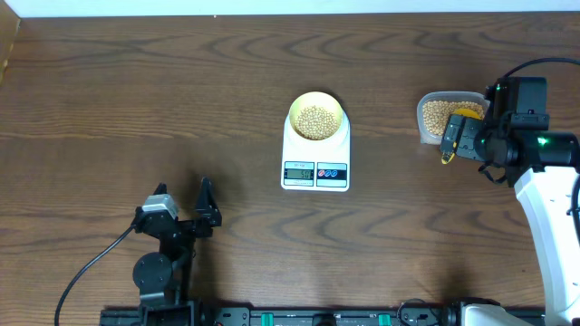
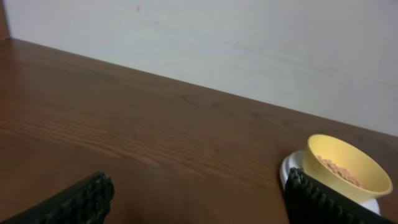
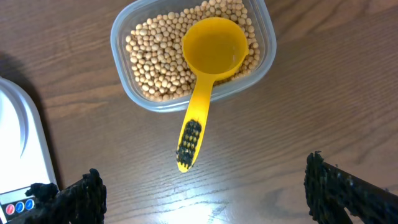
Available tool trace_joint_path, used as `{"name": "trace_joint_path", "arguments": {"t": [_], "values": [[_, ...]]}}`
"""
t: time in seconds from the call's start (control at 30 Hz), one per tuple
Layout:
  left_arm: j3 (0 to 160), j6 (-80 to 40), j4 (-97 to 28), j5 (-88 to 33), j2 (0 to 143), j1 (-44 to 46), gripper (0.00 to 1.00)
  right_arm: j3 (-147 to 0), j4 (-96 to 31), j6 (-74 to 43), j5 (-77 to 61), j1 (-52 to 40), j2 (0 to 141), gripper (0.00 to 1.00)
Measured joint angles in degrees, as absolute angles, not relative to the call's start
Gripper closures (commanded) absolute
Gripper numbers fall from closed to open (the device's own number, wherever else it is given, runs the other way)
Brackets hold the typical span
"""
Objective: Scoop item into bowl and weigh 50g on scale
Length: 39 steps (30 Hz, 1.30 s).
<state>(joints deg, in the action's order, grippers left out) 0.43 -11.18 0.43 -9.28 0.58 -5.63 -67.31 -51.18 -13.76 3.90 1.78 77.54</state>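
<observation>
The pale-yellow bowl [image 1: 316, 101] stands on the white scale [image 1: 315, 174] at mid-table and holds a layer of tan beans [image 1: 315, 121]. More beans [image 3: 155, 56] fill a clear tub [image 3: 266, 46] to the right. A yellow scoop [image 3: 214, 46] lies in the tub, empty side up, its handle reaching out over the rim. My right gripper [image 3: 202, 196] hovers open just beyond the handle tip, nothing between its fingers. My left gripper [image 2: 199, 205] moves open above the table at the front left, apart from the bowl [image 2: 345, 165] and the scale [image 2: 287, 167].
The scale's corner with its buttons [image 3: 18, 205] lies well to the left of my right gripper. The tub [image 1: 424, 116] stands at the table's right. A pale wall runs along the table's far edge [image 2: 205, 90]. Bare wood lies between the scale and the left gripper [image 1: 204, 213].
</observation>
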Motion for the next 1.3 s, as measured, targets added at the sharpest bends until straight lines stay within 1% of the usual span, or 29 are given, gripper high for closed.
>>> {"name": "trace_joint_path", "arguments": {"t": [0.47, 1.3], "values": [[1.02, -12.25, -1.41, -5.63, 0.58, -5.52, 0.10, -67.31, -51.20, -13.76, 3.90, 1.78, 77.54, 0.01], [1.06, -10.48, -1.48, -5.39, 2.85, -5.52, 0.10, -67.31, -51.20, -13.76, 3.90, 1.78, 77.54, 0.01]]}}
